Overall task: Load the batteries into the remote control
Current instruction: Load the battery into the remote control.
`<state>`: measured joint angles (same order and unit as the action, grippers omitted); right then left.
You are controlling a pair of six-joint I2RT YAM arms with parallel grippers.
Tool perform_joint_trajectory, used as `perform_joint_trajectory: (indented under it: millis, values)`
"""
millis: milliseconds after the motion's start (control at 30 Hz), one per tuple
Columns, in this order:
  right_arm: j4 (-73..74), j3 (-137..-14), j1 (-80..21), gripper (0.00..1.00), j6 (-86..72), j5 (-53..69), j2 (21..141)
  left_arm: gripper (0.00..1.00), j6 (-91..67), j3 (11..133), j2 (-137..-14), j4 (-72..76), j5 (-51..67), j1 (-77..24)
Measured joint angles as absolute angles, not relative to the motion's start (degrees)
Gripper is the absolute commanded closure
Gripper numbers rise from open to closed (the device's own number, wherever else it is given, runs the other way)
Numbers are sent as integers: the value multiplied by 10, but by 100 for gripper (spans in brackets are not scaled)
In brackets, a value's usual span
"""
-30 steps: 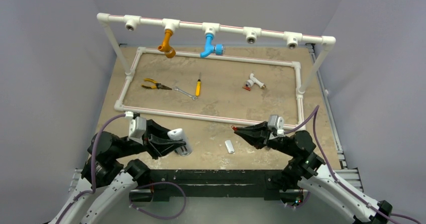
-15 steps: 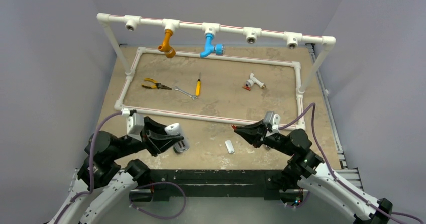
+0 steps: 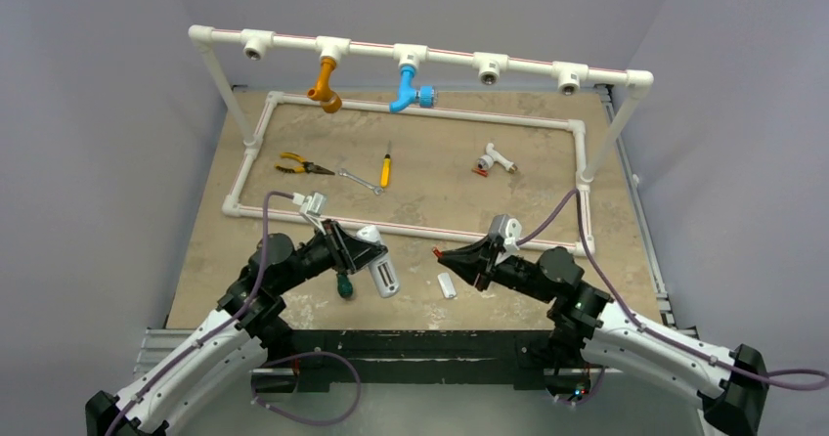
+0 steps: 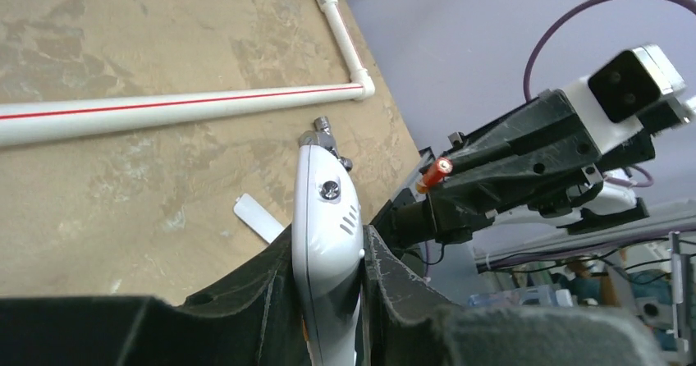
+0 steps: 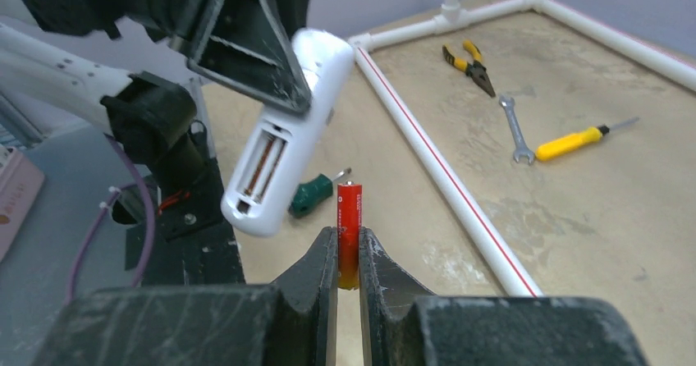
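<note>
Mottled tan tabletop [image 3: 440, 177] under grey walls, fenced by a white pipe frame [image 3: 420, 228]. Toward the near edge, left tool [image 3: 357, 250] clamped on the sides of the remote [image 3: 381, 270], lifted clear of the tabletop and tilted, open bay end lowest and turned toward the right arm. Coppery metal inside that bay, its contents otherwise hard to make out. Right tool [image 5: 346, 239] pinched tight on 1 battery [image 5: 349, 218] by its lower end, red-orange body jutting past the fingertips, aimed at the remote, near it but not touching. On the tabletop below the gap, a flat white piece [image 3: 447, 285]. Under the remote, a green handle [image 3: 342, 284]. Farther back inside the frame, pliers [image 3: 298, 165], wrench [image 3: 362, 180], yellow screwdriver [image 3: 385, 170], and well to the right a white T-fitting [image 3: 497, 158].
</note>
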<state>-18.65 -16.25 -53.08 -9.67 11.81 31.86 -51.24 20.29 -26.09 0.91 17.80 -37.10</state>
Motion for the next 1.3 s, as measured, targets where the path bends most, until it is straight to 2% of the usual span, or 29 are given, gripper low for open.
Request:
perform_joint_trajectory:
  millis: [300,433,600,767,933,1300]
  values:
    - [-230,-239,-694,100,-61,-45,387,100,-581,190,-258,99,176,-371]
    - [-284,-265,-796,100,-16,-141,471,100,-592,190,-259,126,176,-371]
    - [-356,-282,-872,100,41,-220,577,100,-606,190,-260,138,175,-371]
    - [-429,-289,-896,100,85,-277,632,100,-614,190,-259,134,166,-371]
    - [-475,-289,-896,100,106,-324,636,100,-620,190,-256,110,157,-371]
    - [-464,-293,-895,100,70,-397,633,100,-635,190,-271,93,147,-371]
